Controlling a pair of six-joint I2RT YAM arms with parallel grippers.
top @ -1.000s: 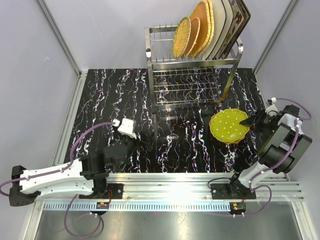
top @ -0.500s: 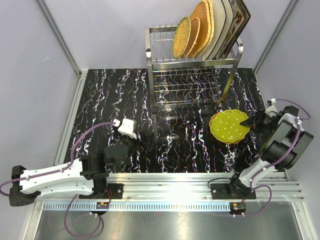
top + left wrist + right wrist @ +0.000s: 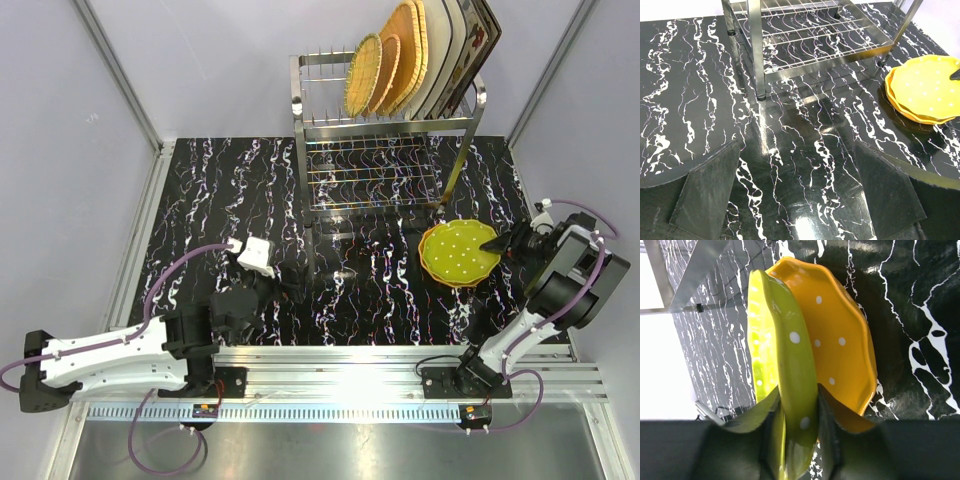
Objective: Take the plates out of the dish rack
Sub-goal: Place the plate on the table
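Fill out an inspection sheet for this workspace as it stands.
Surface: black marbled table, glossy, no spills seen.
Job's things: dish rack at the far side, with racked plates (woven, cream, one patterned) upright on its top tier. The lime-green dotted plate lies over the orange dotted plate, near the rack's right legs.
Clutter: nothing seen.
Grippers: left pincer open and empty, high over the table. Right pincer shut on the lime-green dotted plate's rim.
Cables: purple cables loop along both arms, away from the plates.
Surroundings: pale walls around the table, metal rail at the near edge.
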